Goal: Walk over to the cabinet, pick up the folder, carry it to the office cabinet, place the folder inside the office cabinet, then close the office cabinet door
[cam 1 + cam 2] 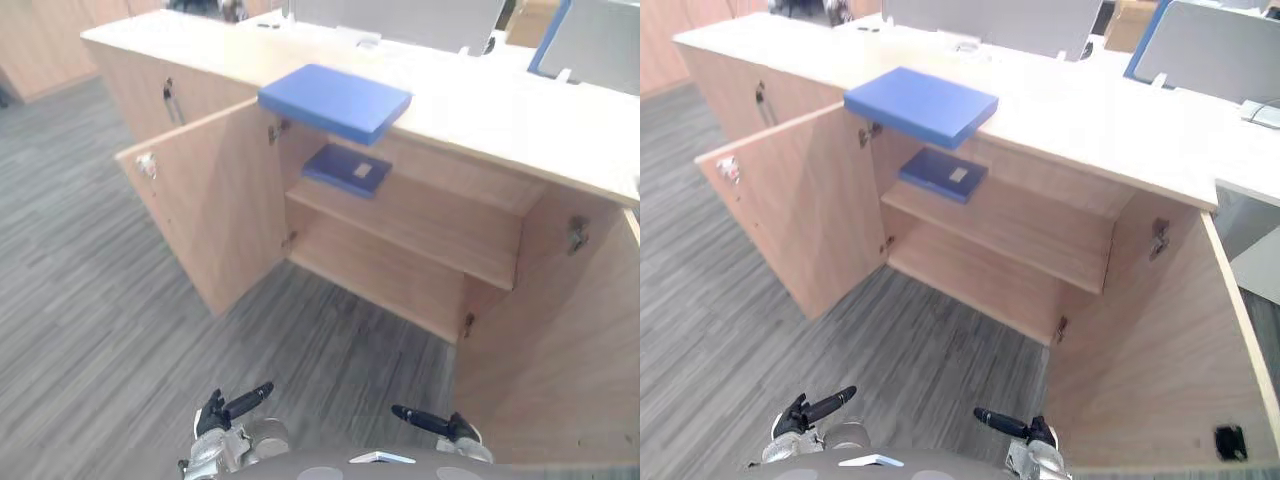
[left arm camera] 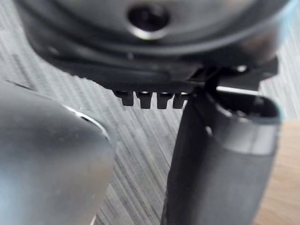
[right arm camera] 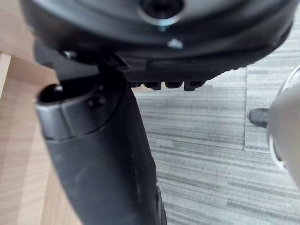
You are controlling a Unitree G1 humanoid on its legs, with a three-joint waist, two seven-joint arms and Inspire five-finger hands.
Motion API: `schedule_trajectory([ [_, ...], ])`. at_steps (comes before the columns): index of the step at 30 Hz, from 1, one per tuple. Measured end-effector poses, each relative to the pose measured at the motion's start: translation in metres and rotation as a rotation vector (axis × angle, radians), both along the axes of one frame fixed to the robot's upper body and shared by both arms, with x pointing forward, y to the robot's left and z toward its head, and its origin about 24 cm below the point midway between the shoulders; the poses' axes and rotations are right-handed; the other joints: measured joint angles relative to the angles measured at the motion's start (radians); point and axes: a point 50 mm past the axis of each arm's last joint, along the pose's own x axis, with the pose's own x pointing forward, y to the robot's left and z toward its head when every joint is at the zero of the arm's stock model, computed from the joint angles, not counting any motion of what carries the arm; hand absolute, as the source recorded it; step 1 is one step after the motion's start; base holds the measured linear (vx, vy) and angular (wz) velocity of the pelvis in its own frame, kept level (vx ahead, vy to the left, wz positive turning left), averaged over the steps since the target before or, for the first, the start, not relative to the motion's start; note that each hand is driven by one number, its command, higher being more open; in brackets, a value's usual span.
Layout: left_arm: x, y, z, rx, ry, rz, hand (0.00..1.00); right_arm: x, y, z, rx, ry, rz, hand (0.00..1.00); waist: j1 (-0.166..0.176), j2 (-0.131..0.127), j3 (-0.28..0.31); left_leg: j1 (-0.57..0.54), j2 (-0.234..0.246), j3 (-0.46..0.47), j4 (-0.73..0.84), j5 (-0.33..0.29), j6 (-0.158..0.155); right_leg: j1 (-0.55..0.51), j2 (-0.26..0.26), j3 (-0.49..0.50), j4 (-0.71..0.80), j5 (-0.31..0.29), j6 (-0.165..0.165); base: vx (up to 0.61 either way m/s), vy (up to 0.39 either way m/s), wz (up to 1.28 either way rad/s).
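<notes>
- Left of the cabinet (image 1: 480, 105): left door (image 1: 215, 205) swung wide open, out over the grey floor (image 1: 90, 300).
- In front of the cabinet, low and well apart from it: left hand (image 1: 232, 407), fingers straight and slack, holding nothing. Same reading from its wrist view, with bare floor past the thumb.
- On top of the cabinet, above the hinge side of the left door: folder (image 1: 335, 100), blue, lying flat, one corner jutting out past the front edge. Touched by neither hand.
- Inside the cabinet, just below that corner: a smaller blue folder (image 1: 347, 168), flat on the left end of the shelf (image 1: 420, 230).
- In front of the cabinet, toward its right half, just as low and just as far off: right hand (image 1: 432, 423), likewise loose and empty.
- Right of the cabinet: right door (image 1: 560, 350) open as well, reaching out toward the robot.
- Step in hand, by judgement: the walk-up, nearly over, with the pick-up not yet begun.
- Next move, by judgement: step in between the two open doors without brushing either, then lift a hand up to the top of the cabinet.
- Best to use the overhanging corner, fingers under and thumb over, rather than press down on the flat cover.
- Likely trouble: shoving the folder further back across the top instead of gripping it, or knocking the left door on the way up.
</notes>
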Motion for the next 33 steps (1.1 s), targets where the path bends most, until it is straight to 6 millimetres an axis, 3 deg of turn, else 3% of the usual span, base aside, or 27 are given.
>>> schedule_trajectory([
  [2,0.008,0.004,0.005,0.022,-0.041,-0.014,1.00,0.005,0.002,0.000,0.008,0.005,0.005,1.00,0.016,-0.014,0.016,-0.110,-0.085,0.022,-0.236,-0.048,0.025,0.005,-0.097,0.033,0.055,0.003,0.008,0.34,0.335,-0.44],
  [3,0.008,0.004,0.006,0.031,-0.046,-0.020,1.00,0.004,0.001,0.000,0.006,0.008,0.005,1.00,0.020,-0.009,0.019,-0.110,-0.106,0.004,-0.369,-0.021,0.025,0.009,-0.111,0.042,0.072,0.002,0.020,0.45,0.439,-0.40],
  [4,0.005,0.006,0.005,0.045,-0.035,-0.040,1.00,0.008,0.001,0.001,0.010,0.004,0.012,1.00,0.025,-0.002,0.031,-0.073,-0.137,-0.018,-0.547,0.100,0.066,0.029,-0.127,0.088,0.084,-0.026,0.067,0.40,0.332,-0.17],
  [5,0.006,0.014,0.005,0.063,-0.024,-0.044,1.00,0.008,0.008,0.000,0.027,0.006,0.029,1.00,0.016,-0.026,0.038,-0.056,-0.164,-0.004,-0.570,0.099,0.073,0.033,-0.129,0.133,0.066,-0.045,0.080,0.38,0.242,-0.28],
  [6,0.002,0.019,0.005,0.081,-0.009,-0.031,1.00,0.022,0.016,0.003,0.043,-0.034,0.062,1.00,0.027,-0.042,0.044,-0.040,-0.170,-0.052,-0.605,0.111,0.075,-0.012,-0.048,0.207,-0.001,-0.057,0.067,0.25,0.102,-0.12],
  [7,-0.001,0.022,0.004,0.082,0.003,-0.022,1.00,0.023,0.018,0.003,0.046,-0.041,0.062,1.00,0.031,-0.034,0.051,-0.035,-0.182,-0.075,-0.614,0.111,0.075,-0.020,-0.027,0.220,-0.029,-0.054,0.067,0.21,0.078,-0.15],
  [8,-0.006,0.022,0.001,0.073,0.028,-0.013,1.00,0.024,0.019,0.004,0.046,-0.053,0.062,1.00,0.029,-0.051,0.053,-0.012,-0.203,-0.081,-0.633,0.111,0.075,-0.022,-0.013,0.229,-0.070,-0.048,0.075,0.14,0.044,0.12],
  [9,-0.013,0.022,-0.002,0.060,0.055,0.004,1.00,0.024,0.019,0.003,0.047,-0.052,0.063,1.00,0.029,-0.080,0.054,0.019,-0.243,-0.078,-0.651,0.110,0.077,-0.031,-0.020,0.238,-0.106,0.038,0.060,0.13,0.053,0.24],
  [10,-0.016,0.024,-0.002,0.064,0.068,0.004,1.00,0.022,0.018,0.003,0.045,-0.049,0.061,1.00,0.024,-0.081,0.054,0.029,-0.255,-0.078,-0.650,0.105,0.079,-0.031,-0.031,0.213,-0.096,0.045,0.062,0.12,0.068,0.17],
  [11,-0.024,0.022,-0.005,0.058,0.094,0.007,1.00,0.019,0.015,0.002,0.041,-0.041,0.044,1.00,0.023,-0.066,0.042,0.038,-0.264,-0.079,-0.651,0.099,0.074,-0.027,-0.043,0.233,-0.095,0.072,0.102,0.12,0.110,0.01],
  [12,-0.029,0.020,-0.006,0.052,0.106,0.009,1.00,0.018,0.013,0.002,0.039,-0.040,0.039,1.00,0.023,-0.059,0.038,0.045,-0.269,-0.080,-0.657,0.094,0.069,-0.029,-0.050,0.244,-0.093,0.079,0.114,0.15,0.155,-0.36],
  [14,-0.048,0.012,-0.012,0.022,0.168,0.013,1.00,0.014,0.006,0.002,0.026,-0.025,0.033,1.00,0.022,-0.021,0.031,0.104,-0.280,-0.060,-0.719,0.045,0.075,-0.073,-0.085,0.285,-0.006,0.081,0.126,0.14,0.177,-0.68],
  [15,-0.053,0.010,-0.013,0.014,0.187,0.010,1.00,0.010,0.004,0.001,0.024,-0.012,0.026,1.00,0.021,-0.021,0.031,0.125,-0.285,-0.047,-0.748,0.043,0.074,-0.101,-0.102,0.294,0.051,0.080,0.124,0.12,0.226,-0.70],
  [16,-0.062,0.008,-0.015,0.005,0.210,0.004,1.00,0.006,-0.002,0.001,0.019,0.000,0.008,1.00,0.021,-0.010,0.025,0.184,-0.302,-0.017,-0.821,0.052,0.081,-0.182,-0.146,0.295,0.223,0.078,0.109,0.13,0.281,-0.57],
  [17,-0.069,0.010,-0.015,0.010,0.228,-0.007,1.00,0.005,-0.010,0.002,0.000,-0.008,-0.003,1.00,0.018,-0.014,0.022,0.242,-0.328,0.005,-0.889,0.065,0.088,-0.249,-0.209,0.254,0.401,0.083,0.020,0.09,0.234,-0.46],
  [18,-0.072,0.010,-0.015,0.013,0.237,-0.021,1.00,0.003,-0.011,0.002,-0.004,-0.009,-0.005,1.00,0.012,-0.022,0.018,0.266,-0.341,0.008,-0.913,0.073,0.099,-0.272,-0.247,0.219,0.477,0.092,-0.028,0.11,0.196,-0.14],
  [19,-0.076,0.014,-0.015,0.023,0.248,-0.043,1.00,0.000,-0.013,0.002,-0.010,-0.009,-0.009,1.00,-0.003,-0.035,0.007,0.307,-0.363,0.014,-0.955,0.091,0.125,-0.304,-0.311,0.159,0.587,0.104,-0.058,0.17,0.123,0.06],
  [20,-0.075,0.019,-0.014,0.032,0.251,-0.060,1.00,0.000,-0.012,0.002,-0.013,-0.001,0.009,1.00,-0.007,-0.048,0.003,0.341,-0.367,0.012,-0.983,0.101,0.141,-0.317,-0.324,0.133,0.622,0.081,-0.049,0.19,0.094,0.06],
  [21,-0.073,0.020,-0.014,0.033,0.247,-0.073,1.00,0.000,-0.010,0.002,-0.013,0.002,0.023,1.00,-0.008,-0.049,0.000,0.351,-0.363,0.011,-0.992,0.104,0.141,-0.325,-0.312,0.126,0.619,0.056,-0.035,0.19,0.036,0.03],
  [23,-0.060,0.016,-0.013,0.006,0.211,-0.135,1.00,0.002,-0.006,0.001,0.000,-0.002,0.055,1.00,-0.015,-0.034,0.000,0.366,-0.325,0.000,-1.004,0.107,0.140,-0.368,-0.205,0.140,0.513,-0.030,0.003,0.22,-0.007,0.11],
  [25,-0.044,0.012,-0.012,-0.030,0.163,-0.175,1.00,0.006,-0.003,0.002,0.012,-0.004,0.083,1.00,-0.029,-0.018,0.010,0.370,-0.296,-0.027,-1.004,0.108,0.138,-0.386,-0.114,0.191,0.378,-0.034,0.008,0.15,-0.055,0.29],
  [26,-0.042,0.014,-0.011,-0.046,0.146,-0.186,1.00,0.007,-0.001,0.002,0.018,-0.007,0.097,1.00,-0.036,-0.020,0.009,0.373,-0.294,-0.034,-1.004,0.110,0.132,-0.386,-0.084,0.222,0.288,-0.021,0.025,0.12,-0.096,0.34],
  [27,-0.036,0.015,-0.009,-0.063,0.114,-0.182,1.00,0.007,0.001,0.001,0.027,-0.006,0.110,1.00,-0.037,-0.038,0.006,0.380,-0.308,-0.043,-1.006,0.109,0.117,-0.380,-0.068,0.247,0.193,0.045,0.030,0.10,-0.099,0.19],
  [28,-0.031,0.018,-0.006,-0.073,0.075,-0.180,1.00,0.005,0.005,0.000,0.037,0.000,0.122,1.00,-0.034,-0.073,0.004,0.394,-0.329,-0.051,-1.011,0.099,0.102,-0.378,-0.077,0.257,0.145,0.117,0.025,0.17,-0.189,0.13],
  [29,-0.024,0.010,-0.003,-0.129,0.013,-0.134,1.00,0.004,0.004,0.000,0.039,0.008,0.131,1.00,-0.031,-0.039,0.002,0.411,-0.307,-0.058,-1.017,0.094,0.084,-0.336,-0.059,0.247,0.109,0.118,0.028,0.14,-0.165,0.09],
  [31,-0.016,-0.004,0.002,-0.206,-0.083,-0.100,1.00,0.003,-0.001,0.000,0.015,0.020,0.168,1.00,-0.031,-0.021,-0.010,0.409,-0.289,-0.067,-1.034,0.089,0.072,-0.304,-0.022,0.240,0.015,0.148,0.026,0.12,-0.141,0.05],
  [33,0.008,-0.026,0.023,-0.299,-0.275,-0.106,1.00,0.002,0.000,0.000,0.013,0.033,0.206,1.00,-0.023,-0.008,-0.022,0.393,-0.273,-0.066,-1.050,0.094,0.060,-0.265,0.022,0.237,-0.121,0.215,0.018,0.07,-0.090,-0.10],
])
